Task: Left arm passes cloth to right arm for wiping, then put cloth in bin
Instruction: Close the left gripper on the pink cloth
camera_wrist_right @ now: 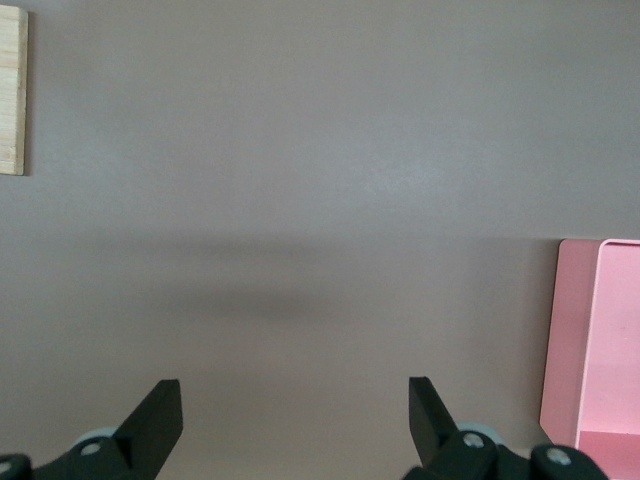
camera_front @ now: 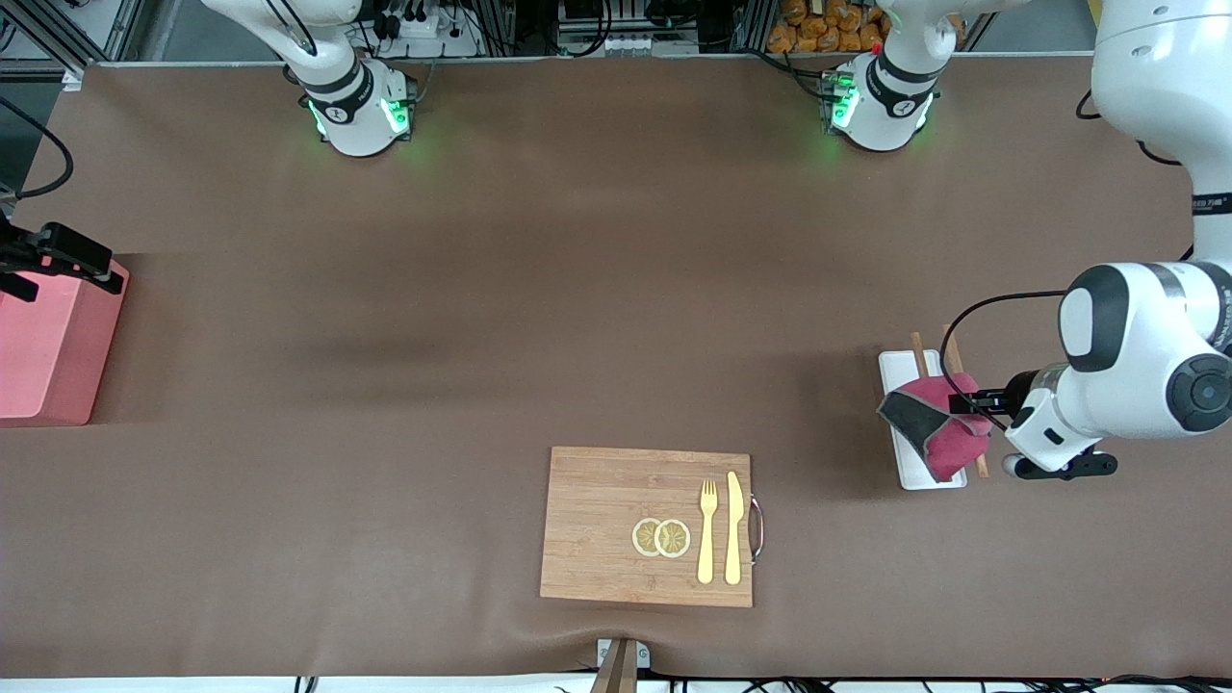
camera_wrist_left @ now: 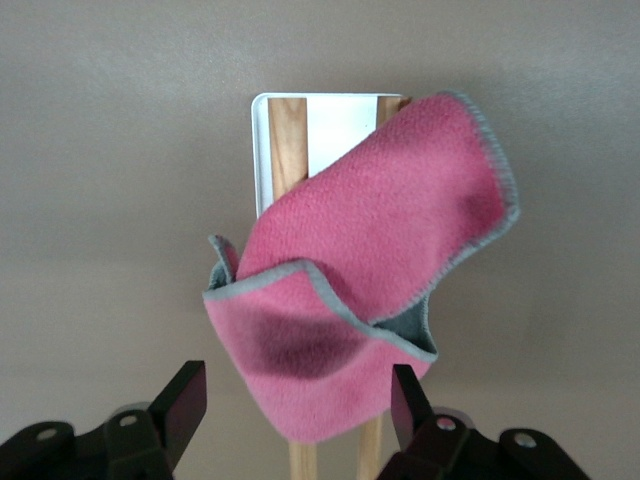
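Observation:
The magenta-red cloth (camera_front: 938, 423) with a grey underside lies crumpled on a narrow white tray (camera_front: 905, 371), toward the left arm's end of the table. My left gripper (camera_front: 967, 402) is still well above the cloth. In the left wrist view the cloth (camera_wrist_left: 370, 270) lies beyond the two black fingers of the left gripper (camera_wrist_left: 298, 400), which is open; both fingers stand clear of the fabric. The salmon-pink bin (camera_front: 48, 346) stands at the right arm's end. My right gripper (camera_front: 67, 260) hovers over the bin's rim, and in its wrist view the right gripper (camera_wrist_right: 295, 410) is open and empty.
Two wooden sticks (camera_wrist_left: 286, 140) lie on the tray (camera_wrist_left: 340, 125) under the cloth. A wooden cutting board (camera_front: 616, 525) near the front camera carries a yellow fork (camera_front: 707, 529), a knife (camera_front: 733, 525) and lemon slices (camera_front: 661, 537). The bin's corner (camera_wrist_right: 600, 350) shows beside the right gripper.

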